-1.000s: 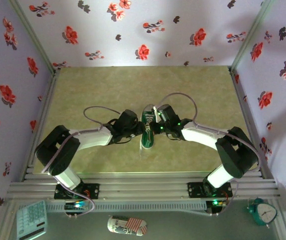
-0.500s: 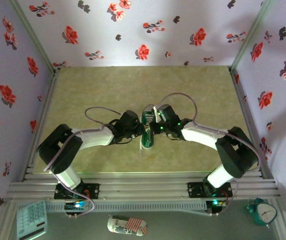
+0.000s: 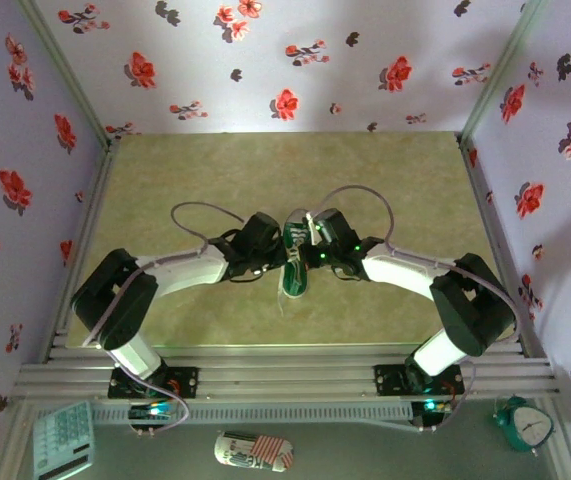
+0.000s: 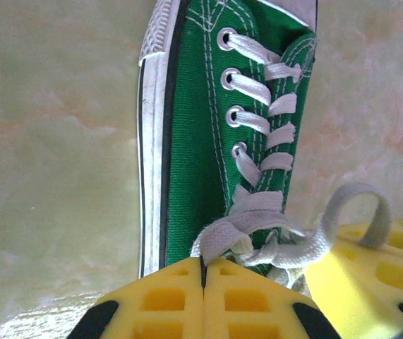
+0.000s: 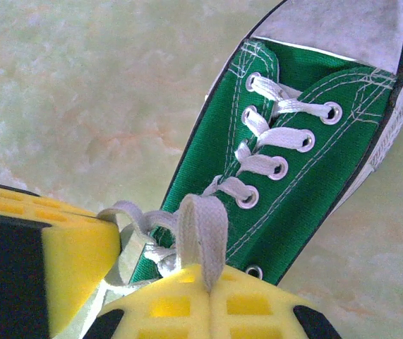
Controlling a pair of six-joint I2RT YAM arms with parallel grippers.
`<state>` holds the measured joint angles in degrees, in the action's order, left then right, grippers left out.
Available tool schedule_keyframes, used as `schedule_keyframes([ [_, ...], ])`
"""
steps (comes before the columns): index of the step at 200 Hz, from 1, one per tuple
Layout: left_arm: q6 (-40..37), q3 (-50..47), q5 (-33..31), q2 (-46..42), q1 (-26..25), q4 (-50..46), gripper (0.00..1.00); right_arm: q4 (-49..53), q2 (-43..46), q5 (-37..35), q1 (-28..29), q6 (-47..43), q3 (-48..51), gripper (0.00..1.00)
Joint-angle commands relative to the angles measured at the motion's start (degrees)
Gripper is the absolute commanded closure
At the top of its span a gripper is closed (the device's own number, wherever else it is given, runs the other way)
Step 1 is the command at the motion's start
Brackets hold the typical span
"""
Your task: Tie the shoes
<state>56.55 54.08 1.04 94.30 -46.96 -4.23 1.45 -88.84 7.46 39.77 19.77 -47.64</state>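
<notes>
The green sneaker (image 3: 294, 262) lies in the middle of the table, toe toward the far side, between both wrists. In the left wrist view the shoe (image 4: 201, 141) fills the centre, and my left gripper (image 4: 203, 267) is shut on a loop of white lace (image 4: 222, 233) near the top eyelets. My right gripper (image 5: 211, 280) is shut on another lace loop (image 5: 202, 233) that arches over the shoe's (image 5: 307, 162) tongue. The two grippers sit close together, left gripper (image 3: 277, 257) and right gripper (image 3: 311, 258) on either side of the shoe.
The olive table top (image 3: 215, 180) is walled by floral panels. In front of the arm bases lie a red-and-dark patterned oblong thing (image 3: 253, 451), a calculator (image 3: 62, 440) and a teal alarm clock (image 3: 525, 424). The other gripper's yellow finger (image 5: 53, 261) crowds the right wrist view.
The left arm has closed its gripper. The right arm has held still.
</notes>
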Motion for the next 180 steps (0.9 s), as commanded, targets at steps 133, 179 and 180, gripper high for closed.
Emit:
schedule_keyframes([
  [133, -6.06, 3.66, 1.08, 0.22, -0.24, -8.11, 0.84, 0.85, -0.99, -1.4, 0.0, 0.01, -1.05, 1.0],
  [179, -6.09, 3.48, 1.07, 0.36, -0.15, -8.12, 0.87, 0.68, -1.02, -1.32, 0.03, 0.18, -0.97, 1.0],
  [180, -6.1, 3.48, 1.07, 0.36, -0.15, -8.05, 0.87, 0.67, -1.0, -1.32, 0.04, 0.18, -0.97, 1.0],
])
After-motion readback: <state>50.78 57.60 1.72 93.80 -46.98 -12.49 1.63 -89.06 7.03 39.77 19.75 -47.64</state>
